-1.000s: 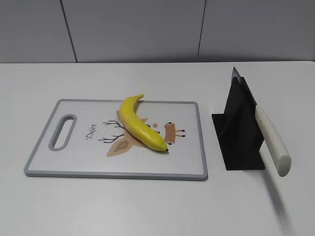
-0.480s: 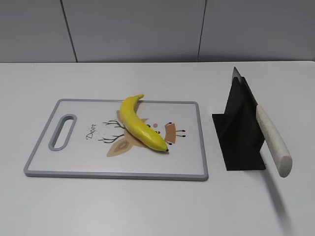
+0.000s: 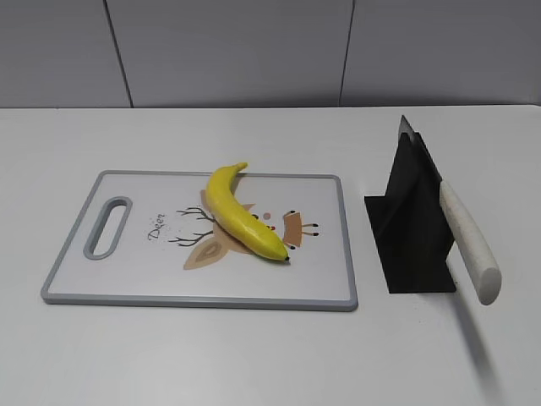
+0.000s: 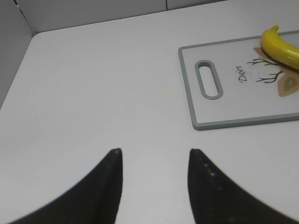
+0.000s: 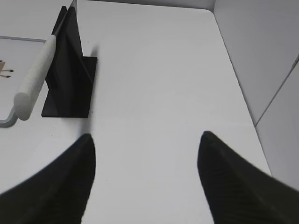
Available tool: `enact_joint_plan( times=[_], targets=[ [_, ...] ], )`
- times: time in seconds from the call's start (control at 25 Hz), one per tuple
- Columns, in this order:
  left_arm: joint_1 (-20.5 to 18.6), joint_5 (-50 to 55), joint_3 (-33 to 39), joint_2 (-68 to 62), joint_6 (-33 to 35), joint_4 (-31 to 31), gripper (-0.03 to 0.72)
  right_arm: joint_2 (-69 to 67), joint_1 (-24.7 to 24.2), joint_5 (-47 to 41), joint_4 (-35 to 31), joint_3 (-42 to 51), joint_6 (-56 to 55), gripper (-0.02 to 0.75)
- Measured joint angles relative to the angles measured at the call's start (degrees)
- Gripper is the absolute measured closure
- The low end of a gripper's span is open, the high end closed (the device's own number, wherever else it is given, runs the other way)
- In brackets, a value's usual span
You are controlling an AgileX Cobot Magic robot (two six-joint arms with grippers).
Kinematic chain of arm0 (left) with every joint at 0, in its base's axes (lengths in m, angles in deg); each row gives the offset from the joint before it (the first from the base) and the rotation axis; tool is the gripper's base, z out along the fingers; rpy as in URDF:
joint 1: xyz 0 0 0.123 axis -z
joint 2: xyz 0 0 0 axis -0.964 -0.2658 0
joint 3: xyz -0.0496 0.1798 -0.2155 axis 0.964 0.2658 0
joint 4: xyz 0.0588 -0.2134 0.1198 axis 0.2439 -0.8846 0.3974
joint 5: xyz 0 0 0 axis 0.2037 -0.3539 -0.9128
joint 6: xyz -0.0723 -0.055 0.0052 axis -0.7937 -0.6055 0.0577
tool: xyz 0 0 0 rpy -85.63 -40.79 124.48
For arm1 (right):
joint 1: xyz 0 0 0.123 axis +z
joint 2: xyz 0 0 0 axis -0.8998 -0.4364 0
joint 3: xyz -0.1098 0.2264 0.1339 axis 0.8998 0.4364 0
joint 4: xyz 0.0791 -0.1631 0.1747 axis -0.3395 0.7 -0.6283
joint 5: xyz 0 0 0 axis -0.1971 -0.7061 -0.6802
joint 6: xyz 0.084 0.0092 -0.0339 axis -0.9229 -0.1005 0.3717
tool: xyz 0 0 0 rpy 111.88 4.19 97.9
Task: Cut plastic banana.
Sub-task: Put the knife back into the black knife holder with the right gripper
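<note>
The plastic banana (image 3: 243, 215) is bright yellow and lies slantwise on the white, grey-rimmed cutting board (image 3: 76, 245); its stem end also shows in the left wrist view (image 4: 280, 45). A knife with a cream handle (image 3: 467, 239) rests blade-up in a black stand (image 3: 411, 228), also in the right wrist view (image 5: 35, 79). My left gripper (image 4: 154, 151) is open and empty over bare table, left of the board (image 4: 191, 93). My right gripper (image 5: 145, 136) is open and empty, to the right of the stand (image 5: 70, 79). Neither gripper shows in the exterior view.
The white table (image 3: 270, 355) ends at grey walls behind (image 3: 254, 51). A wall corner stands at the far left in the left wrist view (image 4: 14, 51) and a wall runs along the right in the right wrist view (image 5: 266, 60).
</note>
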Motion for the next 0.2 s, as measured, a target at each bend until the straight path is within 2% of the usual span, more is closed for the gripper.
enact_joint_plan(
  times=[0.2],
  targets=[
    [0.00, 0.00, 0.00, 0.00, 0.00, 0.00, 0.240, 0.00, 0.00, 0.00, 0.00, 0.00, -0.04, 0.202]
  ],
)
